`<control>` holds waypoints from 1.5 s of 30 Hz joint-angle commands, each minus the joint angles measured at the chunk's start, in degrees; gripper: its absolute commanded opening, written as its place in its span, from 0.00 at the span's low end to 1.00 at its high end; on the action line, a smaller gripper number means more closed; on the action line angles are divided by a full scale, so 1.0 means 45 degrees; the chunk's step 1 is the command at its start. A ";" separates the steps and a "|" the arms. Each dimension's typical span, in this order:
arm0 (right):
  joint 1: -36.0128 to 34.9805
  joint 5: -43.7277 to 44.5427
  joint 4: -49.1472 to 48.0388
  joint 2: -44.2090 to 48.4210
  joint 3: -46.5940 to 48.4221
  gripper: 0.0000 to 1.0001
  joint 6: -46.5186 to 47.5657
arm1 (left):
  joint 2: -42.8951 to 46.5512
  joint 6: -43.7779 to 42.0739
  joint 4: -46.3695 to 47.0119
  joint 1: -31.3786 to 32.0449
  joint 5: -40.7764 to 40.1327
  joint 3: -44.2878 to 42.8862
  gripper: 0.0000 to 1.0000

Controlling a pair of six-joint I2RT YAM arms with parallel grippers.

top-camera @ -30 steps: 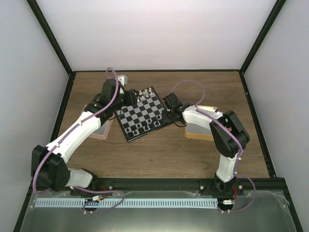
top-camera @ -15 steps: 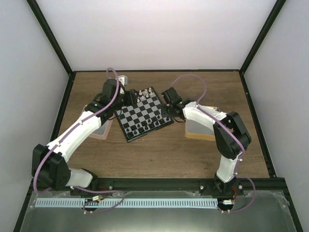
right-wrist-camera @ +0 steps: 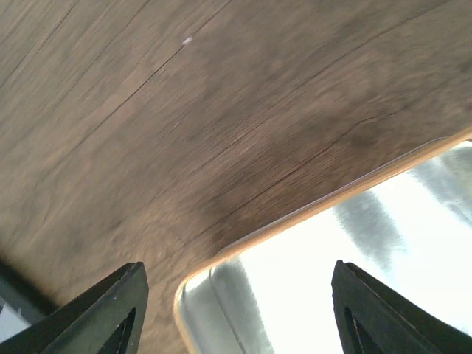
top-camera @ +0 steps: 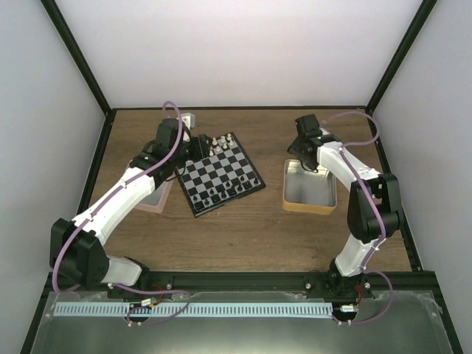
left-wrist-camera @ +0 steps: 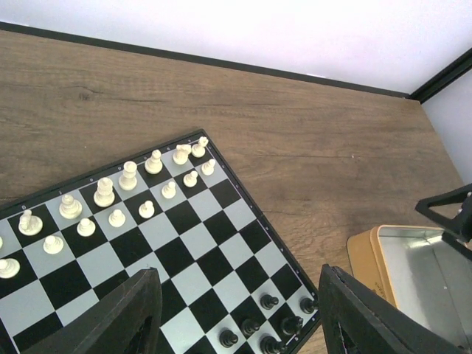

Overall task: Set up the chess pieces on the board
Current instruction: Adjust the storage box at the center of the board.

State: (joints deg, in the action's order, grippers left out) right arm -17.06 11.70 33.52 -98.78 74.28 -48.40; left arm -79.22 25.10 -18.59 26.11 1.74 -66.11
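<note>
The board (top-camera: pixel 230 175) lies tilted at the table's middle, and shows again in the left wrist view (left-wrist-camera: pixel 193 254). White chess pieces (left-wrist-camera: pixel 118 193) fill its far rows (top-camera: pixel 218 144); black chess pieces (left-wrist-camera: pixel 274 330) stand along its near edge (top-camera: pixel 216 194). My left gripper (top-camera: pixel 198 147) hovers above the board's far left corner. In its own view the left gripper (left-wrist-camera: pixel 240 317) is open, with only board squares and black pieces below the gap. My right gripper (top-camera: pixel 301 155) is open over the far left corner of a metal tin (top-camera: pixel 310 190), nothing between its fingers (right-wrist-camera: pixel 118 310).
The tan-rimmed tin (right-wrist-camera: pixel 324 280) right of the board looks bare inside. A second, pinkish tin (top-camera: pixel 155 198) sits left of the board, partly under my left arm. A small white part of my left arm shows by the back wall. Black frame posts edge the table.
My right arm swung away from the board's right edge to the far corner of the right tin, and its jaws opened. The left arm and the pieces stayed put.
</note>
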 commanded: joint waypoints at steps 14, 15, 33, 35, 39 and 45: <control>0.1910 -0.0008 0.0433 -0.2046 0.1152 0.54 -0.2314 | -0.0221 -0.0382 -0.0185 -0.0235 0.0092 -0.0609 0.61; 0.1947 -0.0114 0.0256 -0.2154 0.1133 0.48 -0.2059 | -0.0258 -0.0398 -0.0195 -0.0245 0.0120 -0.0643 0.61; 0.1073 -0.4315 -0.2521 -0.0930 -0.1004 0.10 0.4328 | -0.0444 -0.0369 -0.0031 -0.0324 0.0312 -0.0632 0.61; 0.0564 -0.4623 -0.2493 -0.0775 -0.1332 0.10 0.5022 | -0.0450 -0.0327 0.0042 -0.0330 0.0357 -0.0587 0.61; 0.0031 -0.4568 -0.2121 -0.0357 -0.2109 0.10 0.5567 | -0.0445 -0.0300 0.0148 -0.0333 0.0388 -0.0467 0.61; -0.0039 -0.4325 -0.1370 0.0411 -0.2445 0.22 0.6007 | -0.0428 -0.0285 0.0299 -0.0333 0.0530 -0.0284 0.61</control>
State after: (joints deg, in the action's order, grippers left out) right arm -17.56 -8.45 24.27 -99.90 62.83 -24.25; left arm -80.66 23.79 -18.90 24.99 3.20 -68.03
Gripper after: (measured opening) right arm 0.156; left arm 0.611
